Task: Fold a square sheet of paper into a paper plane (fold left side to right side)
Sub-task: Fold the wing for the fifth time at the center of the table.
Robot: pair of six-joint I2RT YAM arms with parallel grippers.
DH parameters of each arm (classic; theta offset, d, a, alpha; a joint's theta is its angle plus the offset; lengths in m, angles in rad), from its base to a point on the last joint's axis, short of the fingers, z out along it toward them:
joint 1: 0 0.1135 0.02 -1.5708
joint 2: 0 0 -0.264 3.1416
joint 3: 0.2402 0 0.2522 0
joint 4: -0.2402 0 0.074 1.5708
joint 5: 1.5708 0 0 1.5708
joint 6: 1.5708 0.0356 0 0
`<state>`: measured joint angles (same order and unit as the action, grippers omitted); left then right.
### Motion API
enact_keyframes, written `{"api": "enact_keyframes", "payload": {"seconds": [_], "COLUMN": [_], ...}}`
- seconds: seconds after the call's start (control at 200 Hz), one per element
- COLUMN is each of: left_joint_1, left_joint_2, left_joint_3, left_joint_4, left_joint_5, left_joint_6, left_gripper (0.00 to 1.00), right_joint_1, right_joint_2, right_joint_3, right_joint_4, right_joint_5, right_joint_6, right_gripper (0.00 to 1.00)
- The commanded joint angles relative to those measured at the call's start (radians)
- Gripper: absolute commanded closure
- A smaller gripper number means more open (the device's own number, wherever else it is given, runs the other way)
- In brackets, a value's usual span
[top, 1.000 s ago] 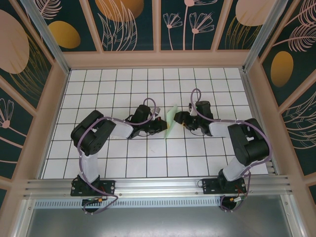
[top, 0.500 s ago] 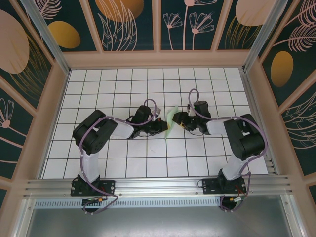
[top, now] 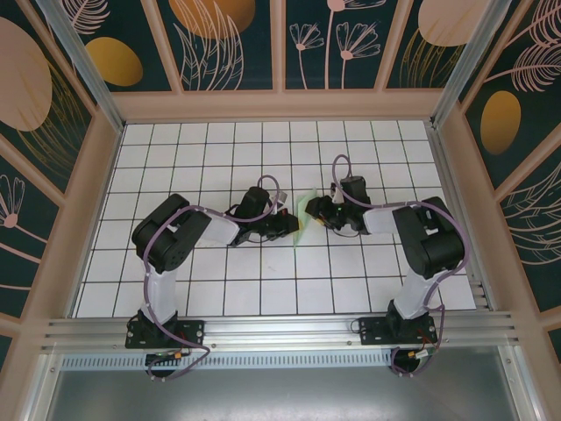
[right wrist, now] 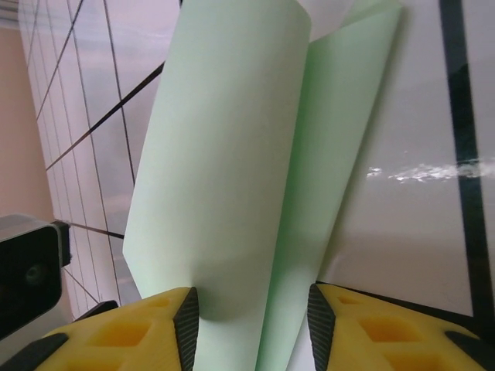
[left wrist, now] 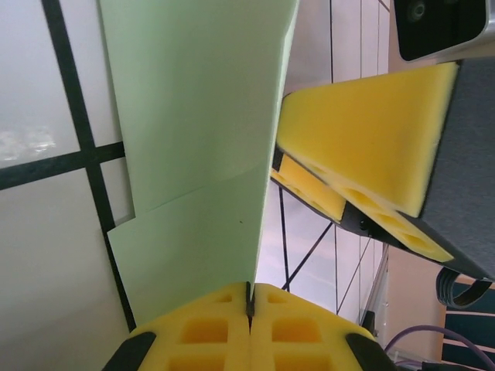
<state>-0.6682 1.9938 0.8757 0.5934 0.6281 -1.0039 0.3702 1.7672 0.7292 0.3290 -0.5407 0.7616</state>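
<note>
The square sheet of paper (top: 303, 218) is pale green and folded into a slim strip with layered flaps, standing partly on edge at the table's middle. Whether it has the paper plane's pointed form I cannot tell. My left gripper (left wrist: 249, 300) is shut on the paper's (left wrist: 197, 116) near edge, its yellow pads pressed together. In the top view the left gripper (top: 287, 226) is on the strip's left and the right gripper (top: 313, 210) on its right. The right gripper (right wrist: 251, 332) is open; a raised, curved flap of paper (right wrist: 224, 154) stands between its fingers, resting against the left pad (right wrist: 187, 325).
White grid tiles (top: 263, 289) cover the table, enclosed by a pale wooden frame (top: 280, 105) and decorated walls. A metal rail (top: 280, 331) runs along the near edge by both arm bases. The right gripper's yellow finger (left wrist: 363, 131) sits close beside the paper in the left wrist view.
The right gripper has moved left onto the paper and its jaws have narrowed around the raised flap. The left gripper stays shut on the paper, shifted slightly right.
</note>
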Motion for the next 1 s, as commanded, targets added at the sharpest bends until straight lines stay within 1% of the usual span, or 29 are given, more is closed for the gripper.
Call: {"api": "enact_keyframes", "payload": {"seconds": [0.0,0.085,0.27,0.475,0.641,0.751,0.841,0.881,0.901,0.996], "left_joint_1": [0.004,0.004,0.005,0.015,0.035,0.072,0.101,0.105,0.106,0.108], "left_joint_2": [0.003,-0.007,-0.040,-0.075,-0.102,-0.116,-0.102,-0.091,-0.084,-0.054], "left_joint_3": [0.026,0.030,0.052,0.056,0.061,0.065,0.087,0.091,0.123,0.172], "left_joint_4": [-0.008,-0.023,-0.097,-0.128,-0.155,-0.177,-0.182,-0.195,-0.201,-0.228], "left_joint_5": [0.019,0.016,-0.007,-0.006,-0.009,-0.016,0.010,0.018,0.021,0.033], "left_joint_6": [0.019,0.030,0.075,0.095,0.110,0.118,0.125,0.134,0.140,0.161], "left_gripper": [0.95,0.87,0.80,0.65,0.58,0.57,0.59,0.59,0.59,0.59], "right_joint_1": [0.011,0.011,0.010,0.010,0.009,0.009,0.009,0.010,0.009,0.010], "right_joint_2": [0.053,0.063,0.076,0.074,0.074,0.076,0.077,0.076,0.077,0.074], "right_joint_3": [0.019,0.027,0.029,0.027,0.027,0.027,0.028,0.028,0.028,0.030], "right_joint_4": [-0.080,-0.104,-0.102,-0.103,-0.100,-0.102,-0.103,-0.104,-0.106,-0.113], "right_joint_5": [0.063,0.072,0.068,0.067,0.064,0.064,0.064,0.064,0.065,0.067], "right_joint_6": [-0.009,-0.011,-0.010,-0.015,-0.015,-0.016,-0.017,-0.018,-0.018,-0.021], "right_gripper": [0.56,0.56,0.57,0.56,0.56,0.57,0.56,0.56,0.56,0.56]}}
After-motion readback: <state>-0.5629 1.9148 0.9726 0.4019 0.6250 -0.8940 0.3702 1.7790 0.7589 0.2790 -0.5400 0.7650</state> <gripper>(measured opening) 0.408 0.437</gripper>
